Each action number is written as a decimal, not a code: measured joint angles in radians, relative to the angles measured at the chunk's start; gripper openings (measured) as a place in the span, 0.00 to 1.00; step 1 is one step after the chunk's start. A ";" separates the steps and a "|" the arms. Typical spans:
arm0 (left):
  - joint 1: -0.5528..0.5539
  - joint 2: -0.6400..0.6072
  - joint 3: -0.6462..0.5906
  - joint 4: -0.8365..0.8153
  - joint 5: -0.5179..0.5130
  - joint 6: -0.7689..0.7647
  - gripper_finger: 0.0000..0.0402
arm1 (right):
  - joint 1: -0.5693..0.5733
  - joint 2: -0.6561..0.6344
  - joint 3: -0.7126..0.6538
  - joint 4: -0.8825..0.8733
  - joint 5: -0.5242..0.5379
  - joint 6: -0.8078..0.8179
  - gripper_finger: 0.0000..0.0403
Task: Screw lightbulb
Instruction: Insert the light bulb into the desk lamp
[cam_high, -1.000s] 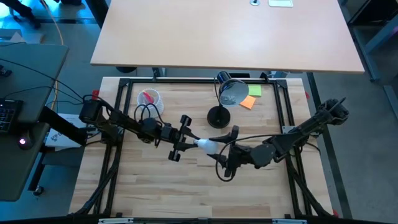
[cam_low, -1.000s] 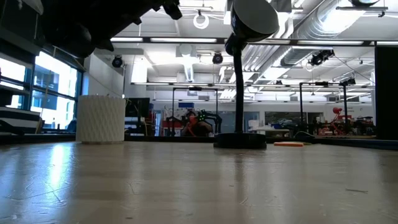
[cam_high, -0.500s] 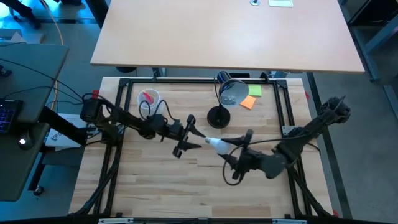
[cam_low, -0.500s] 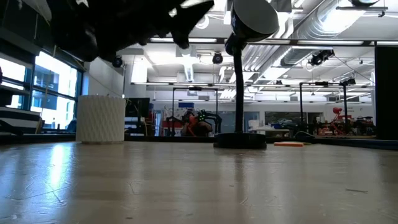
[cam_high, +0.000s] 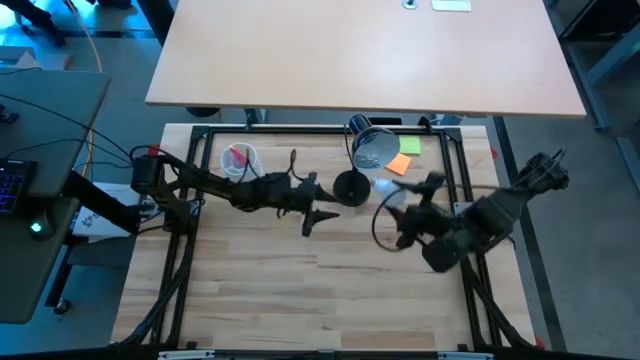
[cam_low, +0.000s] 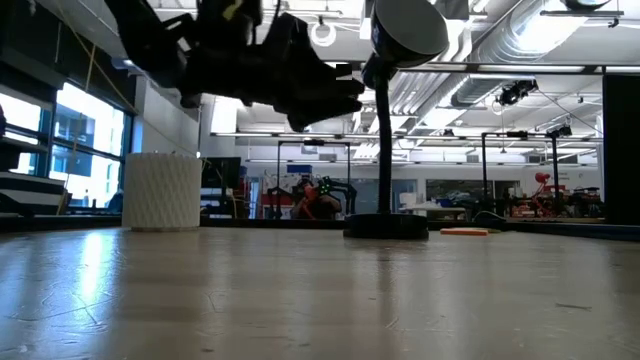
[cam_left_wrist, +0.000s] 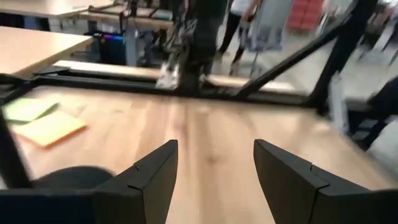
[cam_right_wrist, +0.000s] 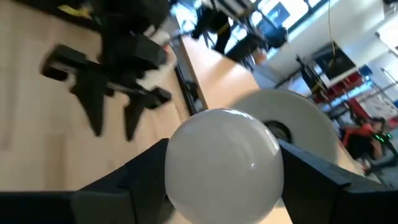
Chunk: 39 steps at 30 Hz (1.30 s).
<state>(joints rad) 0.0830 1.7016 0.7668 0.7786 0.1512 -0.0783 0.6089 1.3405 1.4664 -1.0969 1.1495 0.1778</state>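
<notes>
Lightbulb (cam_right_wrist: 222, 163) clamped in right gripper (cam_right_wrist: 217, 180) jaws, just short of the desk lamp (cam_high: 368, 150) shade, not yet socketed. Left gripper (cam_high: 318, 208) by the lamp base, jaws apart, empty. Seating and screwing remain.

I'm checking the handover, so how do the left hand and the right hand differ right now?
The right hand is shut on the bulb, gripping its white globe; the left hand is open and holds nothing. In the high view the right hand sits to the right of the lamp, the left hand to its left. Both are dark two-finger hands above the table.
</notes>
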 joint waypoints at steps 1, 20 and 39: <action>0.014 0.000 0.010 -0.017 0.015 0.027 0.51 | -0.022 -0.001 0.015 -0.035 -0.010 -0.002 0.62; 0.462 0.071 0.113 0.273 0.523 -0.216 0.58 | -0.229 -0.009 -0.088 0.009 -0.071 -0.144 0.62; 0.559 0.599 0.895 0.186 1.155 -0.572 0.84 | -0.225 -0.067 -0.119 0.140 -0.075 -0.234 0.62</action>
<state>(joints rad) 0.6417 2.3002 1.6617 0.9650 1.3066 -0.6500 0.3839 1.2732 1.3472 -0.9569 1.0746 -0.0561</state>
